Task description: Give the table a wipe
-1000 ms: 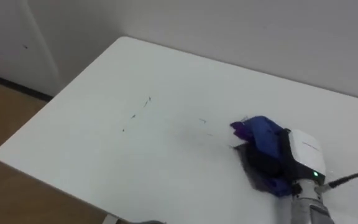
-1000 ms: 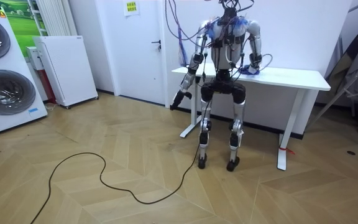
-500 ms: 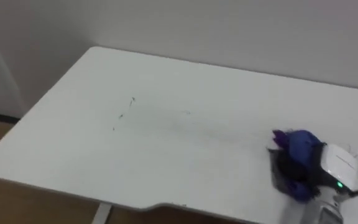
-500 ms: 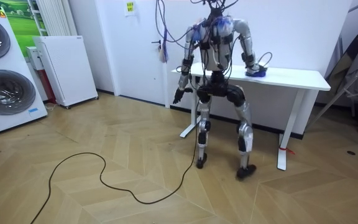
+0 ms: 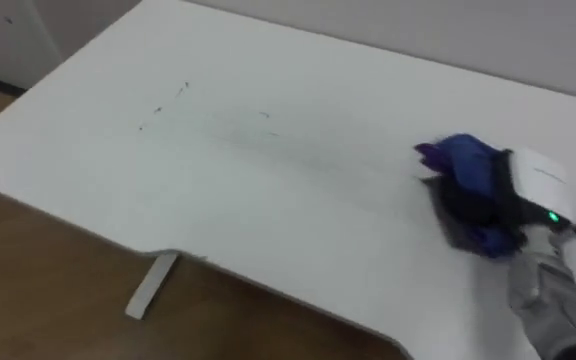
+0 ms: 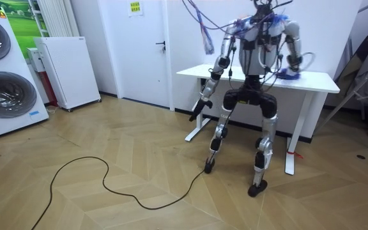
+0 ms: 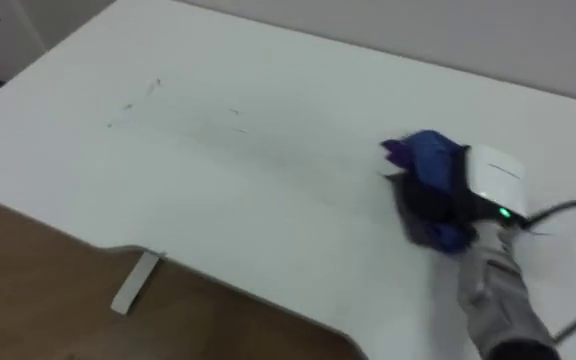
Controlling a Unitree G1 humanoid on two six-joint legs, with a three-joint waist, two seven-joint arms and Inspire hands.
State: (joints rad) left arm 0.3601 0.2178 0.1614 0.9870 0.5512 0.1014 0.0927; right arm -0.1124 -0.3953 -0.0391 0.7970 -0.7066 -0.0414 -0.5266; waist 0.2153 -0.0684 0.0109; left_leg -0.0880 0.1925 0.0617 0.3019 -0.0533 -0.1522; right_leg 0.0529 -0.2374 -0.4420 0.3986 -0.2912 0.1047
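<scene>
The white counter (image 5: 268, 90) stands against a plain wall (image 5: 468, 40), with wood floor (image 5: 28, 290) showing below its near edge. My right hand (image 5: 473, 205) is on the right-hand part of the top, pressing down on the blue cloth (image 5: 465, 157). The cloth is bunched ahead of the hand and beneath it. I cannot tell whether my fingers lie flat on it or curl into it. My left hand (image 6: 199, 110) hangs at my side in the room view, below the counter's height and idle; its fingers are too small for me to read.

To wipe well, I judge I should keep my palm weight over the cloth so it slides with me instead of rolling out in front. My strokes should overlap. The small dark marks (image 5: 163, 100) lie well away to my left, well in from the edges, so the work has to travel that way. Reaching them probably means stepping along the counter, not just stretching.

The top has no other objects on it, so every direction is open for a stroke. The wall closes off the far edge, so I should stop short of it. The near edge is an open drop. A stroke pulled toward me could drag the cloth off, so I would run my passes side to side.
</scene>
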